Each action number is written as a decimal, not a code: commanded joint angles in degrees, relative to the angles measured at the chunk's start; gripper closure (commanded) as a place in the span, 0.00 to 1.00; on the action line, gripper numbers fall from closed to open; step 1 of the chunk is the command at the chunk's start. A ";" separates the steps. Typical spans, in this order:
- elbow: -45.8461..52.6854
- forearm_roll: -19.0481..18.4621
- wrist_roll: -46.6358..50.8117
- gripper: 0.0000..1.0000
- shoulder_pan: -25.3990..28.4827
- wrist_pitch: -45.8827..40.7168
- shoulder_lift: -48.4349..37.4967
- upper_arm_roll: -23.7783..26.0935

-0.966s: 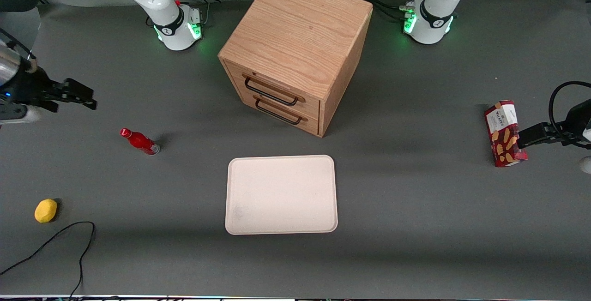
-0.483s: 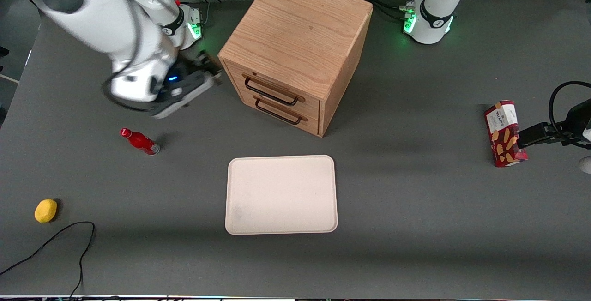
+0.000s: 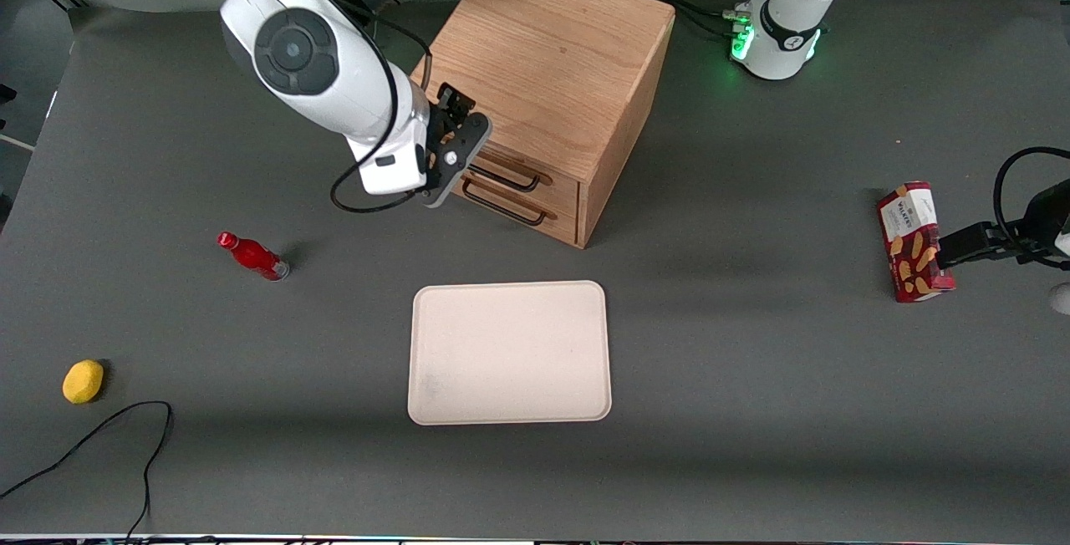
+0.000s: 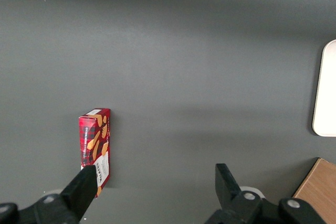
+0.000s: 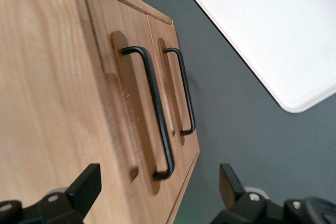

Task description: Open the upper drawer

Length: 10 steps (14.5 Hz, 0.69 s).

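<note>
The right arm's gripper [image 3: 458, 123] hovers just in front of the light oak cabinet [image 3: 543, 43], at the corner of its drawer face toward the working arm's end of the tabletop [image 3: 752, 319], its fingers [image 5: 84, 187] spread wide and holding nothing.

The step in hand looks like the approach: the upper drawer [image 5: 113, 93] sits flush in the cabinet, not yet drawn out, and nothing touches its thin black wire handle [image 5: 155, 111]. In the wrist view that handle lies ahead of the fingers and between their two tips, near but apart, with one end of the bar closest to them. The bottom drawer's handle [image 5: 184, 90] runs parallel just beside it, closer to the tabletop.

By this reading, the next move calls for the fingers to advance until they straddle the upper bar alone, close on it, then pull straight out from the drawer face. The two handles sit close together, so the risk is catching the lower one or pinching wood instead of wire.

Elsewhere on the tabletop, a pale tray [image 3: 509, 353] lies in front of the cabinet, nearer the front camera. A red bottle [image 3: 252, 256] and a yellow lemon-like object [image 3: 83, 381] lie toward the working arm's end, a red snack box [image 3: 909, 241] toward the parked arm's.
</note>
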 commanded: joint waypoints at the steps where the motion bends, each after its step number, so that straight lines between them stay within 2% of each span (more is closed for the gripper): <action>1: -6.00 -1.24 -2.68 0.00 -0.24 7.45 -0.34 0.33; 4: -9.35 -1.94 -2.69 0.00 -0.24 11.69 0.09 0.33; 6: -9.44 -4.48 -2.69 0.00 -0.15 11.95 1.06 0.33; 10: -11.73 -4.76 -4.00 0.00 -0.15 14.59 1.33 0.15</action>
